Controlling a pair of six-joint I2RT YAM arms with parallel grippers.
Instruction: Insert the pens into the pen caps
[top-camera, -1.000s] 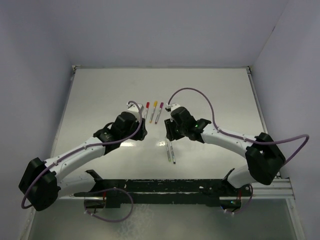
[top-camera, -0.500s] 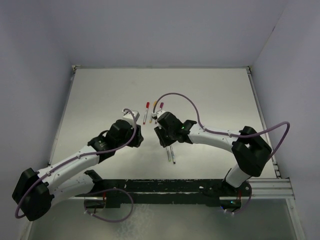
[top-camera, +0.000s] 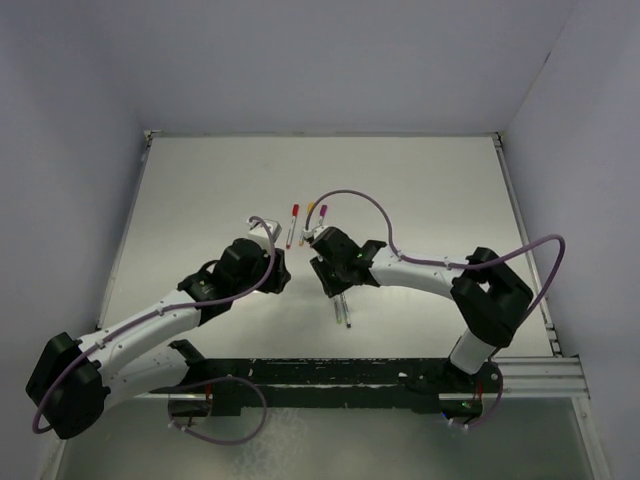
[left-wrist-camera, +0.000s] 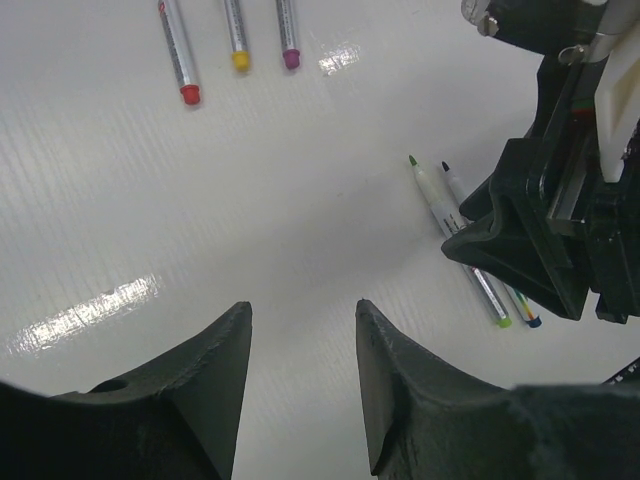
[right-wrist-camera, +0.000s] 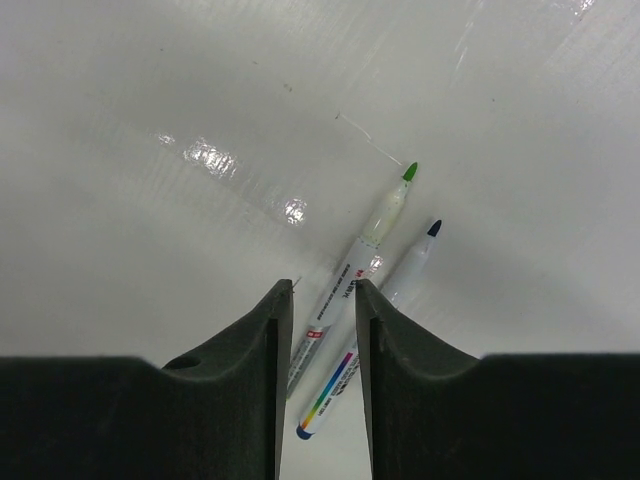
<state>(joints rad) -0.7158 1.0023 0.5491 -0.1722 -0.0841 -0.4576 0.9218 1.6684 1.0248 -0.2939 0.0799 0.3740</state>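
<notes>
Two uncapped pens lie side by side on the table: a green-tipped pen (right-wrist-camera: 372, 238) and a dark-blue-tipped pen (right-wrist-camera: 405, 268). They show in the top view (top-camera: 343, 308) and the left wrist view (left-wrist-camera: 452, 232). My right gripper (right-wrist-camera: 324, 288) is open with a narrow gap. Its fingers straddle the rear halves of both pens and close on neither; it also shows in the top view (top-camera: 334, 280). My left gripper (left-wrist-camera: 303, 310) is open and empty over bare table, left of the pens (top-camera: 277, 272). No loose green or dark blue caps are in view.
Three capped pens, red (top-camera: 293, 222), yellow (top-camera: 309, 215) and purple (top-camera: 321, 216), lie in a row just beyond both grippers. Their coloured near ends show in the left wrist view (left-wrist-camera: 190, 94). The right gripper body (left-wrist-camera: 560, 200) fills that view's right side.
My right gripper has moved left and come down over the two uncapped pens. My left gripper has drawn back slightly toward the near left. Little has moved in the last half second.
</notes>
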